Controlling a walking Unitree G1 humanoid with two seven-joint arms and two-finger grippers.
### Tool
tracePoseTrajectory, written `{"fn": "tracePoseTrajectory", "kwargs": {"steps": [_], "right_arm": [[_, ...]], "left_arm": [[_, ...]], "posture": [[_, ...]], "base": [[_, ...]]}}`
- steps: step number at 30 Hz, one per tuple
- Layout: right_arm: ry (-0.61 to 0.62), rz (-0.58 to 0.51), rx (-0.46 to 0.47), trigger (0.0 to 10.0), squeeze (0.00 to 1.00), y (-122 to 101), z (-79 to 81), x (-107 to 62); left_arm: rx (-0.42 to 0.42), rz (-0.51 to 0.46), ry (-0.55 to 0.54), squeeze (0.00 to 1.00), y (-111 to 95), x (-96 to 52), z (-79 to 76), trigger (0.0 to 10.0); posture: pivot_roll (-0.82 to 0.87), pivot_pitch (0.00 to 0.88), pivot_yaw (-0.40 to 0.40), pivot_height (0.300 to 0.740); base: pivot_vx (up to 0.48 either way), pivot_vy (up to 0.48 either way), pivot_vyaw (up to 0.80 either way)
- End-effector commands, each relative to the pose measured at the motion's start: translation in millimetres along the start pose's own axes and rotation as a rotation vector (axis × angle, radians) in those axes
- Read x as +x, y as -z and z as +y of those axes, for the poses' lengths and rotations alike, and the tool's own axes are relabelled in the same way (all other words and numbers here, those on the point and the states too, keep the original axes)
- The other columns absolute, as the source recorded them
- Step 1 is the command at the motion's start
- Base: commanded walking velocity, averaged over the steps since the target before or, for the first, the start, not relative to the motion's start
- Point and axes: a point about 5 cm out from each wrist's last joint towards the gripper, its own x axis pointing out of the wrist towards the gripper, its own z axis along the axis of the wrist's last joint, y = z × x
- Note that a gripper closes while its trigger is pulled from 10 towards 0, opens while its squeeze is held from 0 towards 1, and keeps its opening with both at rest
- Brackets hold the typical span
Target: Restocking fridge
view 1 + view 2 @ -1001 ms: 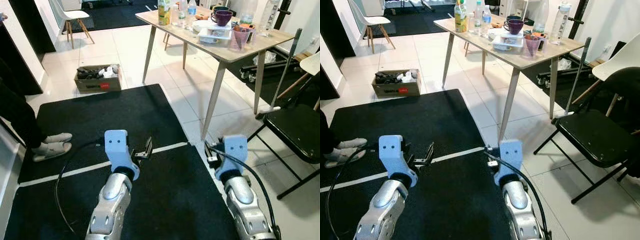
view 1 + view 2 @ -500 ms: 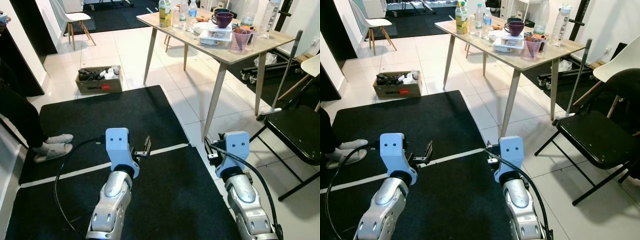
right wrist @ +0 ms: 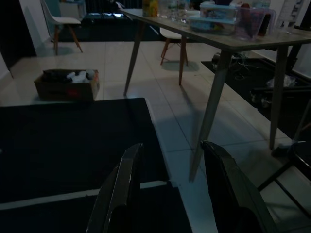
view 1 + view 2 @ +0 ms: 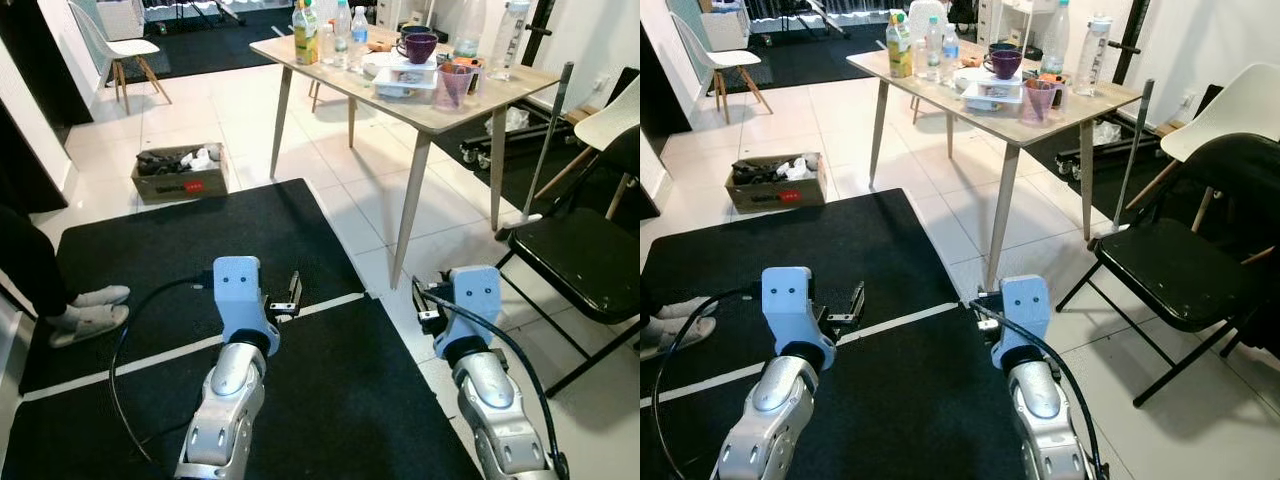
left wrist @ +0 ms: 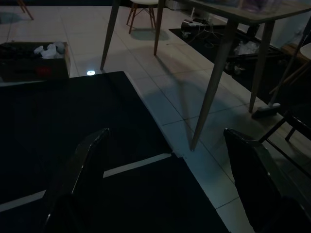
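Home dining room: table (image 4: 430,105), chairs (image 4: 585,260), tiled floor (image 4: 250,130).

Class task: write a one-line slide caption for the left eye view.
Both grippers, left and right, empty above the black mat and the white tiles, facing a wooden table.

no readable text — the cardboard box (image 4: 181,173) red label is blurred.

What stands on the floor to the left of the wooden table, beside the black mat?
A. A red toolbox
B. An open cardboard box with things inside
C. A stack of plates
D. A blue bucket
B: an open cardboard box holding dark and white things stands on the tiles, left of the wooden table and just beyond the black mat.
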Motion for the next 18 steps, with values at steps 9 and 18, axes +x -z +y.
{"fn": "tracePoseTrajectory", "kwargs": {"steps": [9, 18], "right_arm": [[-0.009, 0.01, 0.001, 10.0, 0.0, 0.7, 0.7, -2.4], [-0.012, 0.014, 0.0, 10.0, 0.0, 1.5, 1.1, -3.0]], "left_arm": [[0.004, 0.024, -0.018, 0.0, 7.8, -1.7, -0.2, 10.0], [0.009, 0.023, -0.023, 0.0, 8.5, -2.1, 0.1, 10.0]], "posture": [[-0.12, 0.109, 0.014, 0.74], [-0.12, 0.109, 0.012, 0.74]], "base": [[0.399, 0.0, 0.0], [0.41, 0.0, 0.0]]}}
